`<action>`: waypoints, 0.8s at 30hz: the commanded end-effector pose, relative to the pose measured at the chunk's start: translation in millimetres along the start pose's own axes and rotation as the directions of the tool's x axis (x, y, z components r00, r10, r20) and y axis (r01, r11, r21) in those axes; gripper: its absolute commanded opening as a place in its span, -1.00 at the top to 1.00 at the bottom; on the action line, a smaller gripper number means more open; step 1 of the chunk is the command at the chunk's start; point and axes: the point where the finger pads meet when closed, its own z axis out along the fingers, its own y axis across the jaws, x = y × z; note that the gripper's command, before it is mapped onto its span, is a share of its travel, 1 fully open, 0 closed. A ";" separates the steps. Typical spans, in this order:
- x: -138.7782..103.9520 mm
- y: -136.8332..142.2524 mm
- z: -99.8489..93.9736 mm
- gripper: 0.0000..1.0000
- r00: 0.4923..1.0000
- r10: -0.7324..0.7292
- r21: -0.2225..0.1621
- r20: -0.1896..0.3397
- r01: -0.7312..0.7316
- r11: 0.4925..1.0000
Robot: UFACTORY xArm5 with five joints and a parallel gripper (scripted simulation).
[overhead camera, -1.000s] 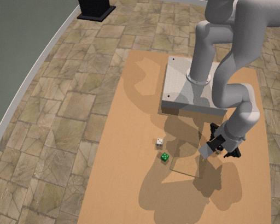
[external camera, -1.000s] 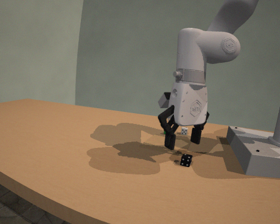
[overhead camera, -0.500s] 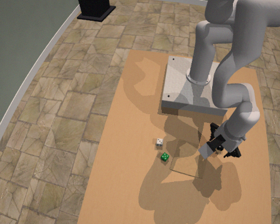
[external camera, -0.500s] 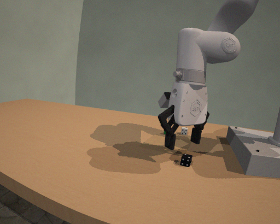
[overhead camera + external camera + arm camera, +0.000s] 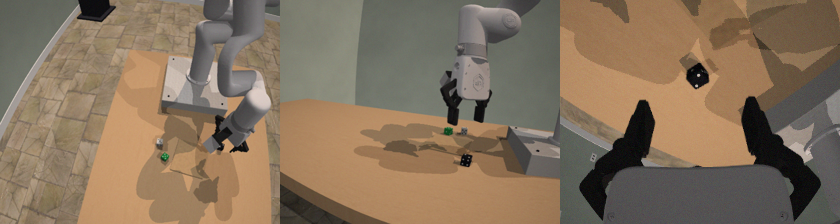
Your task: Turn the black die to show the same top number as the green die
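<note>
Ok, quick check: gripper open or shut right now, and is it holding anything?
Gripper: open, holding nothing; it hangs above the table with the black die lying free below it.

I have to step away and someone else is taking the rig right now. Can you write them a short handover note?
Gripper: open, empty, hanging well above the table, pointing down.
Black die: lying flat on the table, directly under the gripper in the wrist view; not touched by the fingers. The mat's outline is faint; whether the die is fully on it cannot be told.
Green die and white die: side by side, apart from each other and from the black die.
Done: nothing confirmed; the pips on top are too small to compare.
Left: check the green die's top number, turn the black die to match, leave it on the mat, release.
</note>
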 end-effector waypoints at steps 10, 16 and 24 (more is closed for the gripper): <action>-0.1 -0.9 -43.5 -1.00 1.000 0.000 0.003 -0.002 0.000 1.000; -0.3 -0.9 -43.5 -1.00 1.000 -0.003 0.003 -0.002 0.003 1.000; -13.4 -1.6 -40.1 -1.00 0.956 -0.292 0.001 -0.002 0.292 0.956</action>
